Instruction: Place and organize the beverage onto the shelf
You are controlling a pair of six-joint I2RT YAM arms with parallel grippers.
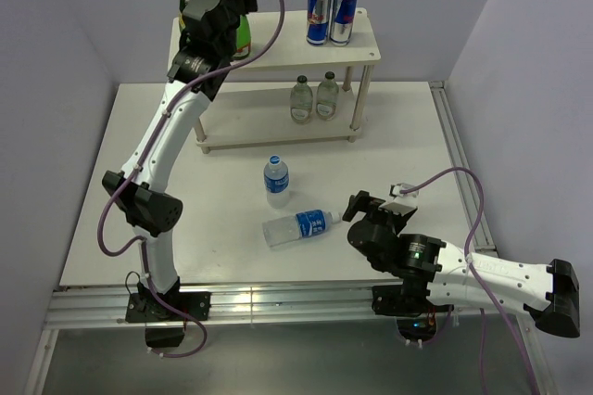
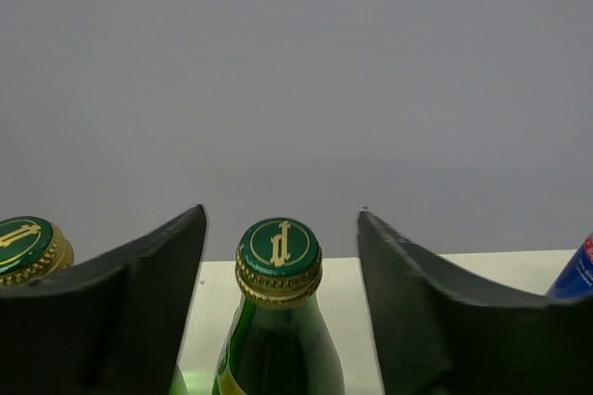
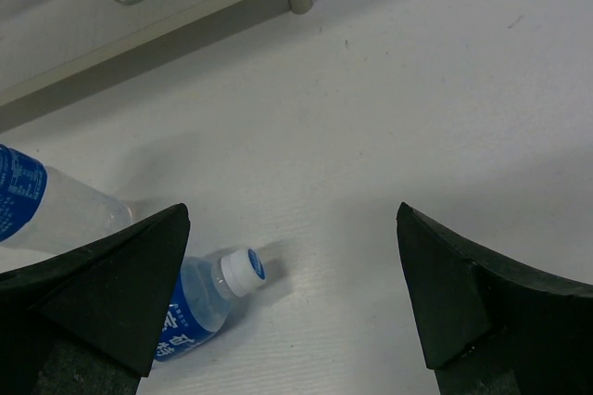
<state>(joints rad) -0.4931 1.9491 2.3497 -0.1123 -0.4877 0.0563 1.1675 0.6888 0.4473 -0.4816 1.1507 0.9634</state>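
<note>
Left jaws apart, straddling upright green glass bottle (image 2: 278,358) on cream two-tier shelf (image 1: 278,47) top, beside its twin (image 2: 28,247), grouping alike. Right jaws apart near toppled blue-labelled plastic bottle (image 1: 296,226) on tabletop (image 1: 417,145), probably next.

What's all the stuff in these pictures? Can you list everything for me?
green bottles: 2, green, top board, left end
cans: 2, blue and silver, top board, right end
pale bottles: 2, clear, lower board, side by side
blue-label bottles: 2, clear, on the table; one upright, one lying on its side
shelf: 1, cream-white, back of the table
table: 1, white
left claw: 1, black, open around a green bottle
right claw: 1, black, open above the table, by the lying bottle's cap
</note>
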